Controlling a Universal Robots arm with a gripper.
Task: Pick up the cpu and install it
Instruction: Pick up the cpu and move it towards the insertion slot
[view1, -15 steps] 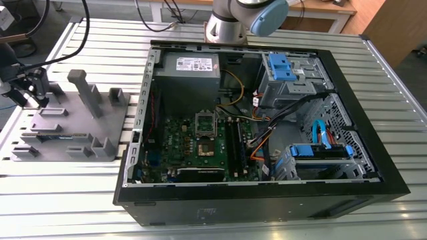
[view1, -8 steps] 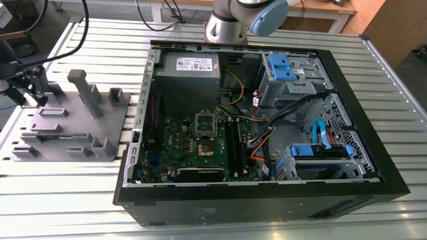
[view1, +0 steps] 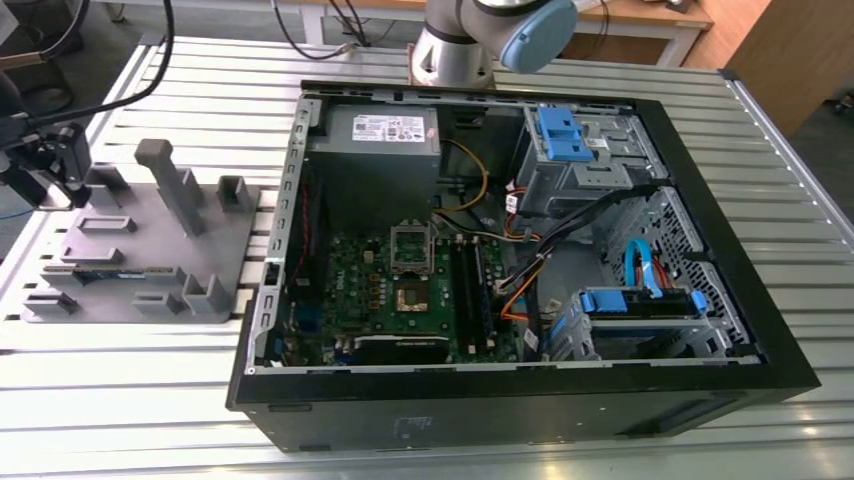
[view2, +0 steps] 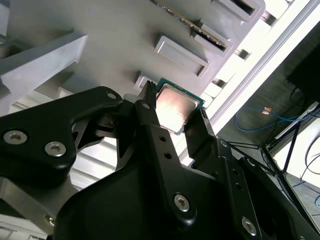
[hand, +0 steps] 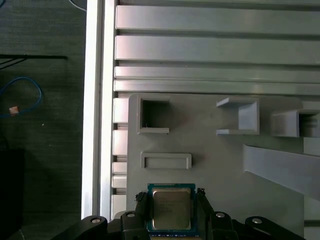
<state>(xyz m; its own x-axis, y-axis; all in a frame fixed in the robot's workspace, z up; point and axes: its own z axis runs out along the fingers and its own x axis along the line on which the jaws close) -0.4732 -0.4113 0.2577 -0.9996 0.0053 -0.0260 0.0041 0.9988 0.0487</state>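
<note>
plainly, fingers (hand: 142, 206) pinch the cpu (hand: 171, 209) (both wrist views).

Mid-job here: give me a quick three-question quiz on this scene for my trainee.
1. True or false: the cpu already sits in the green board inside the computer case.
2. What is between the fingers of the gripper? A) a memory stick B) the cpu C) a cable
3. Fill in: the grey holder lies to the exterior view's ____ of the case.
Key: 1 false; 2 B; 3 left.
</note>
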